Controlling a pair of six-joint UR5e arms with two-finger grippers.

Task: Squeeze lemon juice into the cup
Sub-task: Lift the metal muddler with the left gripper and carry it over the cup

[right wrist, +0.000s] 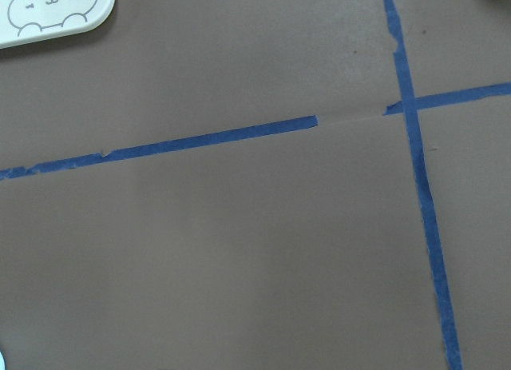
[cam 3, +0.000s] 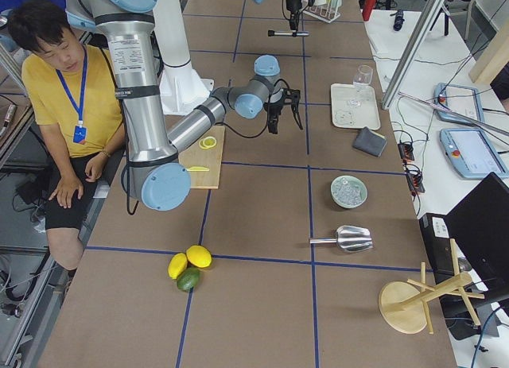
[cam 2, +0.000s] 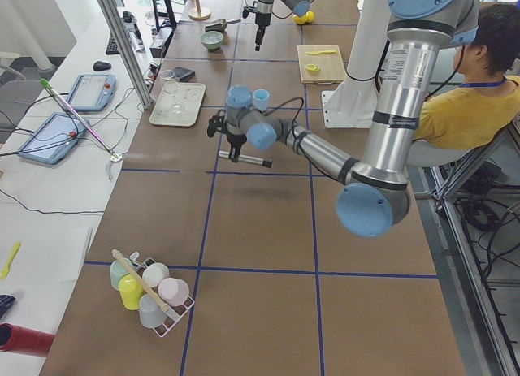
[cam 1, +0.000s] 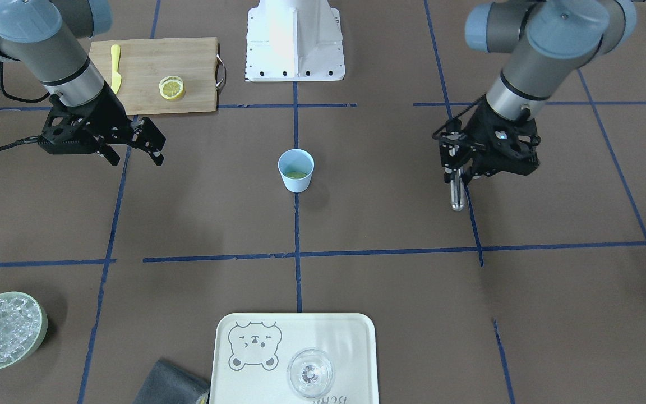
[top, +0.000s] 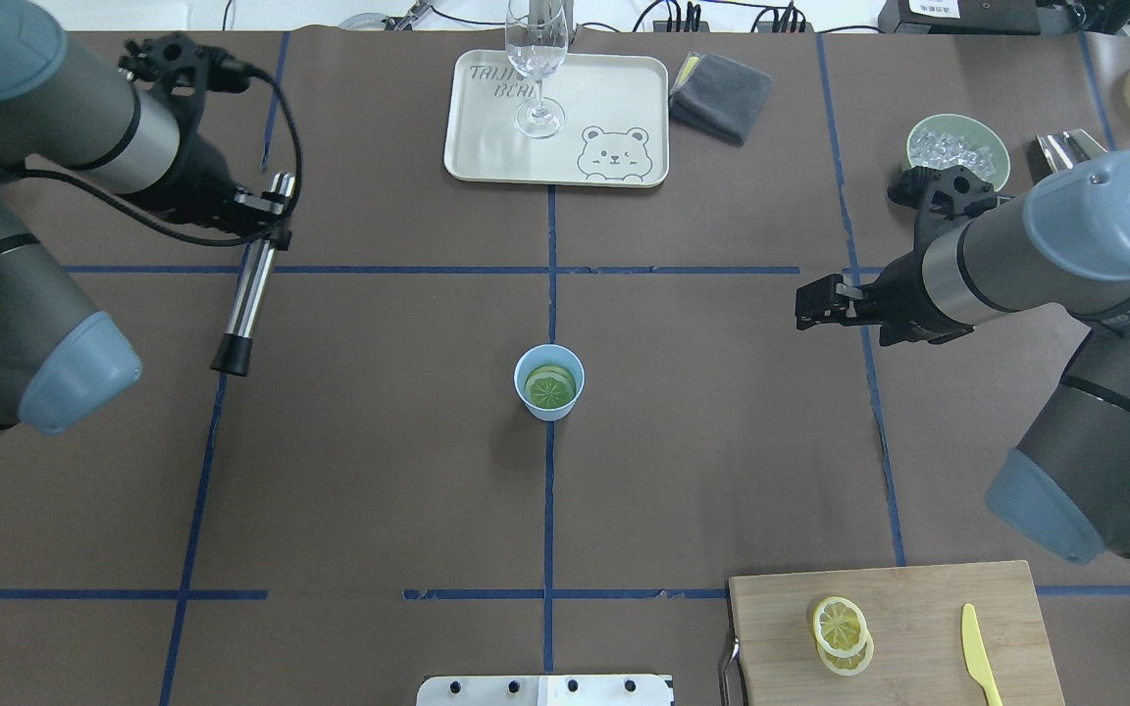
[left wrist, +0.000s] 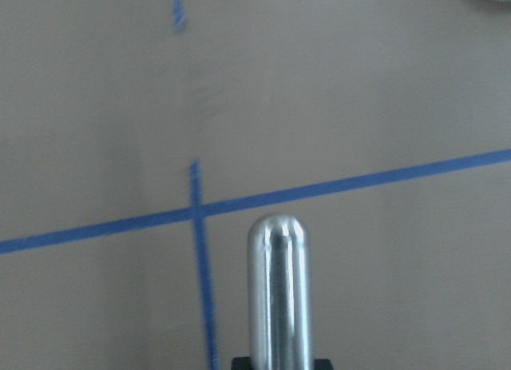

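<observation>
Brown table (top: 379, 471) gridded in blue tape (top: 548, 510). Light blue cup (top: 547, 412), lemon (top: 550, 389) inside looks yellow-green with a pale wheel pattern. At its 5 o'clock: pale wood board (top: 918, 598), yellow slices (top: 842, 628), yellow knife (top: 980, 655). At 12: cream tray (top: 487, 137) with a grey bear outline (top: 612, 154). At 10: shiny silver rod (top: 253, 284), black tip.

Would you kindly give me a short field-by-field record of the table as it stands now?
cup: upright at the table's centre, apart from both grippers
lemon: one slice lying inside the cup
left gripper: shut on a metal rod
right gripper: open, holding nothing
cutting board: carries more lemon slices and a yellow knife
</observation>
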